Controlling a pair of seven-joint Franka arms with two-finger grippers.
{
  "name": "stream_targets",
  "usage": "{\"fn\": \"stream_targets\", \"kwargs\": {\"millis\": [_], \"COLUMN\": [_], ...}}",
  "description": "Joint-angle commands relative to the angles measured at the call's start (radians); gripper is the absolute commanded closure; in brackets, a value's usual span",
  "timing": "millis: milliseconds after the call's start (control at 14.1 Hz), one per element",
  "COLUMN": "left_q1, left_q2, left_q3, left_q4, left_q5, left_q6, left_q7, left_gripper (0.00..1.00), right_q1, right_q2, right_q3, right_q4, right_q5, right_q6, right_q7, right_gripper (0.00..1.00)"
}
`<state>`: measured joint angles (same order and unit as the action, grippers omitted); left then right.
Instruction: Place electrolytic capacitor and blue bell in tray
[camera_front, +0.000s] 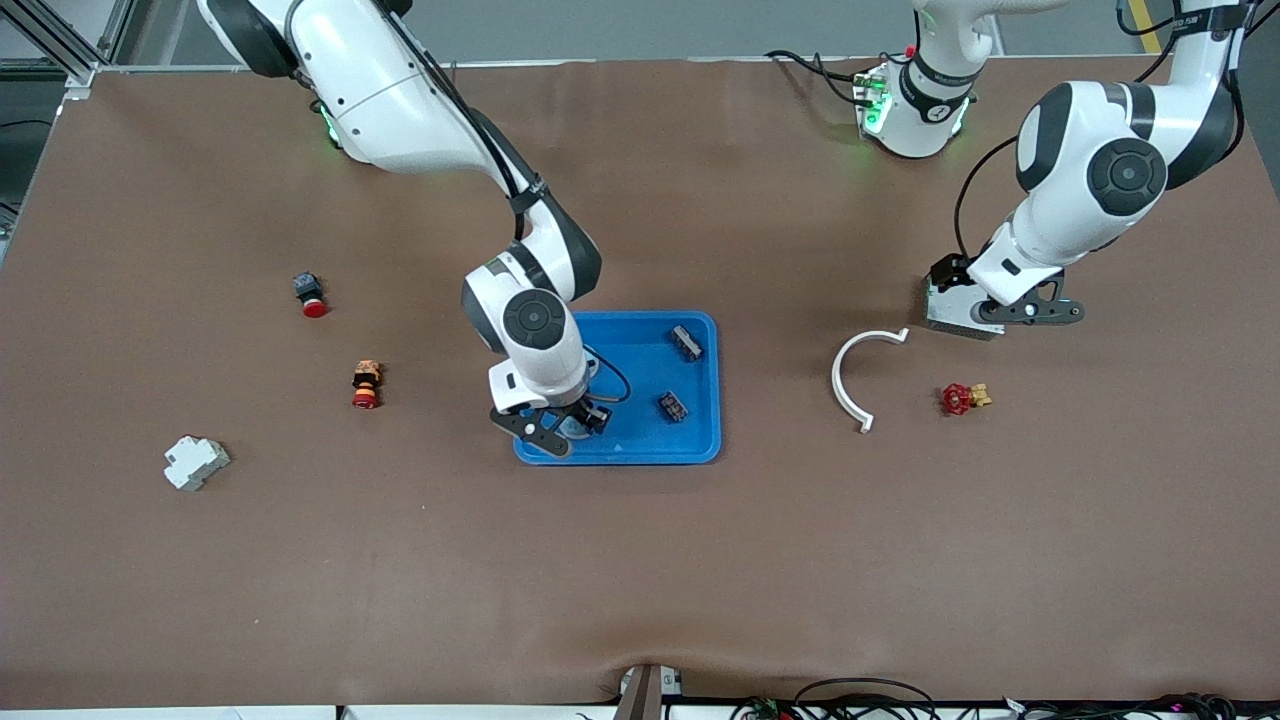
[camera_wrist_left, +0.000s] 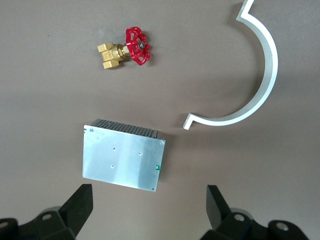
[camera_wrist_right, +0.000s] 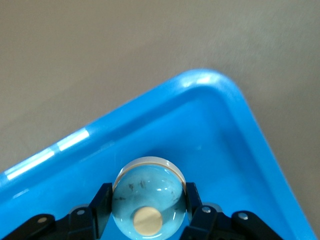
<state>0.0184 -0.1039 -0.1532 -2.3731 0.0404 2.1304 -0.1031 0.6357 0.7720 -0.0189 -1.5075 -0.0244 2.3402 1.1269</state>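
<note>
Blue bell (camera_wrist_right: 148, 196), domed and glossy with a pale round stud on top, pinched between the fingers (camera_wrist_right: 102, 200) of the right gripper (camera_front: 560, 425), pads pressed to both sides. Held low inside the tray (camera_front: 640, 455), over the corner nearest the front camera toward the right arm's end of the table; touching the floor or not, cannot tell. Two small dark parts in the tray as well: one (camera_front: 686, 343) farther from the camera, one (camera_front: 673, 406) nearer; capacitor or not, cannot tell.

Toward the left arm's end: white curved bracket (camera_front: 858, 376) flat on the brown mat, red valve (camera_front: 962, 399) with brass body beside it. Grey metal box (camera_wrist_left: 123, 154) just beside the bracket's end, apart from it. Left gripper (camera_wrist_left: 147, 212) hanging over the box, fingers (camera_wrist_left: 80, 205) spread wide, nothing between them; arm waiting.

Toward the right arm's end: red-capped button (camera_front: 309, 293), another red-and-orange button (camera_front: 366, 385) nearer the camera, and a white block (camera_front: 195, 462) nearer again, all well apart from the tray.
</note>
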Motion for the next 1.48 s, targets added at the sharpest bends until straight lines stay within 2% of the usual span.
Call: {"fn": "stream_targets", "kwargs": {"millis": [0,424,990,1202,1414], "left_q1": [0.006,0.008,0.026,0.028,0.026], "left_q2": [-0.049,-0.072,-0.079,-0.079,-0.059], "left_q3": [-0.005,-0.005,-0.006,-0.005,-0.006], "left_q4": [-0.058,-0.155,-0.147,-0.124,-0.006], "left_q5": [-0.019,-0.019,-0.019,-0.019,-0.019], "left_q6": [0.042,0.158,0.151,0.134,-0.002], "left_q7": [0.020,0.020,0.020,0.020,0.020], "left_gripper": [0.00,0.00,0.00,0.00,0.00], "right_q1": [0.009,0.006,-0.002,-0.005,-0.005], "right_q2": [0.009,0.007,0.009,0.009,0.009], "right_q3": [0.000,0.002,0.004,0.004,0.004], "right_q4": [0.004,-0.028,-0.040,-0.042,-0.042], "right_q5": [0.014,0.015,0.017,0.017,0.017], "right_q6": [-0.010,-0.007,0.001,-0.001,-0.001], "right_q7": [0.010,0.002,-0.004,-0.007,-0.030], "right_gripper": [1.00,1.00,1.00,1.00,1.00]}}
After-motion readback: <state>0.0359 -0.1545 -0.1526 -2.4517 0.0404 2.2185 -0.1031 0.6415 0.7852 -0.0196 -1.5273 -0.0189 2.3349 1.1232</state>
